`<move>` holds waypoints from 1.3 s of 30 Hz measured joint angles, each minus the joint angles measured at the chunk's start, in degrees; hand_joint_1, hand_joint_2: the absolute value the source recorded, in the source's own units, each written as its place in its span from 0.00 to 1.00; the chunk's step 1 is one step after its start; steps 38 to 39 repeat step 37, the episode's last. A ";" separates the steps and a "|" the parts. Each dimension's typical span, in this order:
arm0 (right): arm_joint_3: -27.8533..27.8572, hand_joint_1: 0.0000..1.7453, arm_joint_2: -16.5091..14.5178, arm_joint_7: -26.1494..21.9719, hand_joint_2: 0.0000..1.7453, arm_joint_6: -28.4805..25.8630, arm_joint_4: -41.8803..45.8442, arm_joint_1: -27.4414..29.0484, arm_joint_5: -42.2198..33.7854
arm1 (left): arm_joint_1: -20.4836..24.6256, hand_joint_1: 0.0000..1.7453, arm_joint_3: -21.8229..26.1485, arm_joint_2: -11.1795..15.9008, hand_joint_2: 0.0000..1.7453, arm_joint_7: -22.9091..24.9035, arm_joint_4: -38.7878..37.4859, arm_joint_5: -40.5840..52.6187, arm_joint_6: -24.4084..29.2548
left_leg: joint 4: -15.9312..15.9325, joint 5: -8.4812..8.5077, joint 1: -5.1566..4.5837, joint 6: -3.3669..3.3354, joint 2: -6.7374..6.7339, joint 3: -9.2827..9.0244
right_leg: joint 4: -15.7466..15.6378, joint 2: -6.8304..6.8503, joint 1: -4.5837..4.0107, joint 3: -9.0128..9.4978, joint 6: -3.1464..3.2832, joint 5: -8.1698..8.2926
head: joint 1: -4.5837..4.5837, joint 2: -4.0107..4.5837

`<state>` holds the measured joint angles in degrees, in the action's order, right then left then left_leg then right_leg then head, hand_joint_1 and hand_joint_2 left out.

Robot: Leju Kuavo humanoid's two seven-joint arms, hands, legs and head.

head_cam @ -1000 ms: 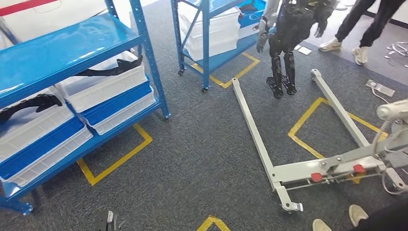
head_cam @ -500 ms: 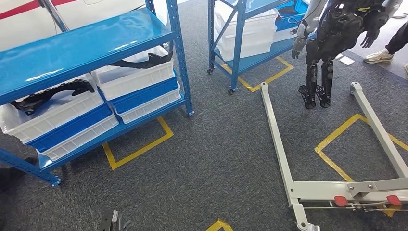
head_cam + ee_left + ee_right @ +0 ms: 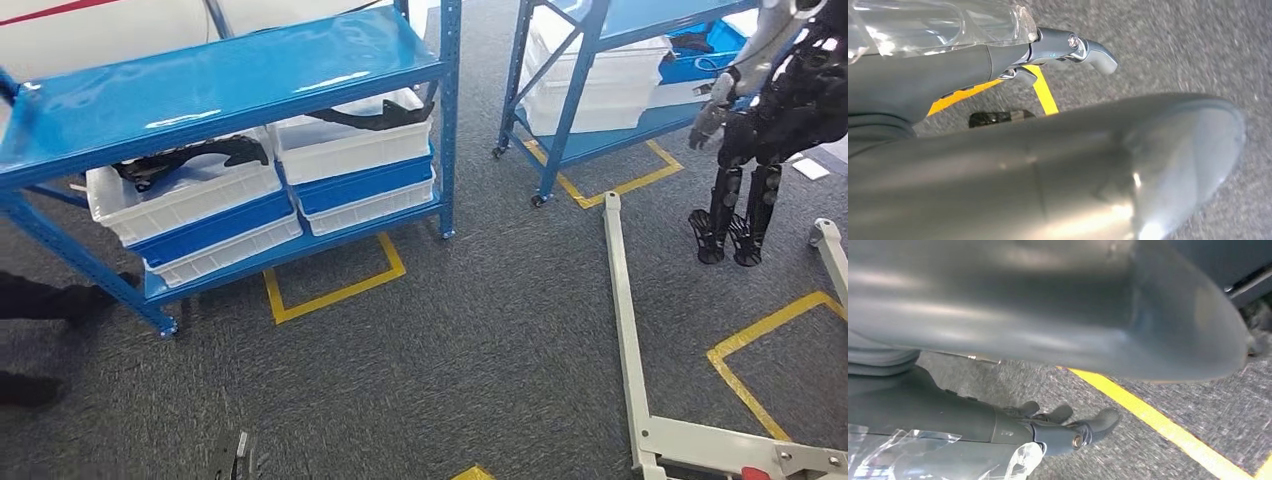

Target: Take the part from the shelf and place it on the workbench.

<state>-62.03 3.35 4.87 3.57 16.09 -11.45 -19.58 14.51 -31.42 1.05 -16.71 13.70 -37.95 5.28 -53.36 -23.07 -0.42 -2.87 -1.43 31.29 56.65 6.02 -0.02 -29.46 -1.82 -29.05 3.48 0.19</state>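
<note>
You see two black parts (image 3: 195, 157) (image 3: 375, 115) lying in white bins (image 3: 185, 195) on the blue shelf (image 3: 230, 75), far left, while your left hand (image 3: 1068, 50) and right hand (image 3: 1063, 427) hang over the carpet with fingers apart, holding nothing.

Two blue shelf racks: one at 10 o'clock (image 3: 230, 75), one at 1 o'clock (image 3: 600, 30). Two black parts, left (image 3: 190, 158) and right (image 3: 375, 115), each lying in the top of a bin stack. Two bin stacks on the nearer rack, left (image 3: 195, 215) and right (image 3: 365, 170). One other humanoid robot (image 3: 770, 110) at 2 o'clock. One grey lift frame (image 3: 625, 330) at 4 o'clock.
</note>
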 joint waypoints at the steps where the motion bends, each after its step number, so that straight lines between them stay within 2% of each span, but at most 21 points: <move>1: -0.01 0.00 0.01 -0.04 0.00 -0.01 -0.02 0.04 0.10 | 0.08 0.00 -0.12 -0.07 0.00 0.09 0.01 0.06 -0.05 | 0.30 0.21 0.33 -0.13 0.77 -0.28 | 2.34 -2.00 0.10 -0.94 -0.27 -1.40 | -0.12 0.00; 2: -0.03 0.00 0.03 -0.08 0.00 -0.01 -0.07 0.17 0.22 | 0.18 0.00 -0.26 -0.19 0.00 0.18 0.03 0.15 -0.16 | 0.41 0.29 0.54 -0.24 1.63 -0.37 | 6.24 -4.17 0.32 -2.75 -0.48 -3.35 | -0.24 0.01; 3: -0.07 0.00 0.05 -0.08 0.00 0.01 -0.14 0.34 0.36 | 0.28 0.00 -0.40 -0.26 0.00 0.31 0.03 0.25 -0.29 | 0.40 0.29 0.65 -0.31 2.46 -0.36 | 10.50 -5.18 0.45 -4.94 -0.63 -5.17 | -0.33 0.00; 5: -0.14 0.00 0.09 -0.09 0.00 0.01 -0.28 0.58 0.60 | 0.22 0.00 -0.70 -0.44 0.00 0.55 0.04 0.47 -0.47 | 0.36 0.21 0.76 -0.29 4.35 -0.39 | 15.66 -5.67 0.65 -8.07 -0.92 -6.30 | -0.43 0.00; 7: -0.18 0.00 0.15 -0.14 0.00 -0.07 -0.31 0.58 0.87 | 0.01 0.00 -0.97 -0.50 0.00 0.76 0.04 0.63 -0.54 | 0.17 0.02 1.04 0.03 6.20 -0.52 | 11.50 -6.19 0.95 -6.86 -1.23 -2.67 | -0.44 0.00; 9: -0.24 0.00 0.22 -0.20 0.00 -0.18 -0.31 0.58 1.01 | 0.00 0.00 -1.25 -0.50 0.00 0.84 0.04 0.71 -0.57 | -0.44 -0.45 1.28 0.75 7.92 -0.45 | 3.26 -9.01 1.59 -3.51 -1.70 1.56 | -0.45 0.00; 11: -0.38 0.00 0.24 -0.24 0.00 -0.26 -0.31 0.51 1.03 | 0.02 0.00 -1.39 -0.49 0.00 0.85 0.04 0.74 -0.60 | -0.94 -0.75 1.33 1.47 9.24 0.01 | -0.49 -10.85 1.85 -1.96 -1.47 2.75 | -0.42 0.01; 13: -0.48 0.00 0.22 -0.30 0.00 -0.35 -0.31 0.28 1.05 | -0.22 0.00 -1.42 -0.45 0.00 0.86 0.04 0.75 -0.64 | -0.83 -0.65 1.51 2.01 10.32 0.40 | -0.51 -9.66 1.61 -1.95 -0.49 2.66 | -0.38 0.00; 15: -0.49 0.00 0.22 -0.37 0.00 -0.43 -0.31 0.12 1.09 | -0.53 0.00 -1.45 -0.45 0.00 0.87 0.04 0.78 -0.69 | -2.24 -1.41 1.49 2.45 8.26 1.14 | -0.62 -8.28 1.50 -1.81 0.38 2.67 | -0.24 0.00; 18: -0.52 0.00 0.25 -0.40 0.00 -0.66 -0.33 0.33 0.91 | -0.32 0.00 -1.49 -0.50 0.00 0.94 0.04 0.79 -0.69 | -12.90 -6.36 1.18 2.89 2.67 6.42 | -0.70 -6.05 1.08 -1.60 1.22 2.39 | 0.12 0.01; 20: -0.53 0.00 0.25 -0.30 0.00 -1.11 -0.36 0.54 0.34 | -0.31 0.00 -1.54 -0.51 0.00 1.22 0.04 0.70 -0.66 | -19.40 -8.35 1.16 2.81 2.02 9.94 | -0.69 -4.81 0.74 -1.50 1.47 2.14 | 0.13 0.01; 21: -0.52 0.00 0.26 -0.23 0.00 -1.35 -0.37 0.56 0.04 | -0.45 0.00 -1.57 -0.51 0.00 1.43 0.04 0.65 -0.63 | -19.83 -7.85 1.10 2.60 1.94 10.28 | -0.69 -4.32 0.58 -1.39 1.54 2.01 | 0.13 0.01; 22: -0.52 0.00 0.26 -0.19 0.00 -1.52 -0.38 0.53 -0.16 | -0.60 0.00 -1.62 -0.51 0.00 1.60 0.04 0.64 -0.61 | -17.84 -6.34 0.98 2.28 1.89 9.36 | -0.70 -4.01 0.44 -1.22 1.57 1.86 | 0.13 0.01; 25: -0.52 0.00 0.10 -0.14 0.00 -1.81 -0.38 0.34 -0.29 | -0.60 0.00 -1.72 -0.41 0.00 1.78 0.07 0.58 -0.63 | -5.19 -1.28 -0.14 0.18 0.63 3.03 | -0.90 -3.35 0.14 -0.40 1.43 1.19 | 0.11 0.01; 26: -0.52 0.00 0.03 -0.04 0.00 -1.89 -0.38 0.29 -0.29 | -0.45 0.00 -1.74 -0.37 0.00 1.82 0.09 0.52 -0.67 | -2.43 -0.82 -0.57 -0.38 0.15 1.62 | -1.11 -3.11 0.14 -0.11 1.21 0.98 | 0.11 0.01; 28: -0.52 0.00 -0.05 0.25 0.00 -2.14 -0.38 0.21 -0.32 | -0.29 0.00 -1.78 -0.31 0.00 1.94 0.13 0.28 -0.74 | -0.78 -1.27 -0.81 -0.75 0.05 0.89 | -0.84 -2.69 0.33 0.44 0.47 1.33 | 0.13 0.01; 30: -0.51 0.00 -0.09 0.72 0.00 -2.50 -0.39 0.15 -0.33 | -0.37 0.00 -1.78 -0.28 0.50 2.14 0.13 -0.08 -0.69 | 0.06 -1.15 -0.44 -1.03 0.78 -0.38 | 0.68 -2.83 0.57 0.47 -0.19 1.43 | 0.13 -0.01; 32: -0.49 0.00 -0.09 1.57 0.50 -3.42 -0.45 0.05 -0.33 | -0.30 0.00 -1.78 -0.32 1.00 2.47 0.14 -0.32 -0.41 | 0.41 -0.96 -0.07 -1.13 1.37 -1.69 | 4.97 -4.08 0.72 -1.53 -0.67 -0.82 | -0.03 -0.01; 34: -0.45 0.00 -0.07 3.02 1.00 -5.11 -0.63 0.03 -0.73 | -0.19 0.00 -1.79 -0.41 1.00 3.16 0.14 -0.36 0.32 | 0.39 -1.06 0.03 -1.17 1.88 -2.01 | 11.81 -5.20 0.92 -5.60 -1.11 -4.01 | -0.24 0.00; 36: -0.30 0.00 -0.06 4.51 1.00 -6.54 -0.77 0.21 -1.33 | -0.42 0.00 -1.82 -0.51 1.00 4.53 0.13 0.00 0.99 | 0.35 -1.48 0.15 -1.02 2.44 -2.43 | 14.96 -5.44 1.09 -8.52 -1.49 -4.36 | -0.34 0.00; 39: -0.24 0.00 -0.06 4.84 1.00 -6.87 -0.78 0.28 -1.50 | -0.52 0.00 -1.83 -0.52 1.00 4.95 0.13 0.13 1.13 | 0.33 -1.61 0.19 -0.95 2.59 -2.56 | 15.24 -5.45 1.13 -9.04 -1.58 -4.10 | -0.35 0.00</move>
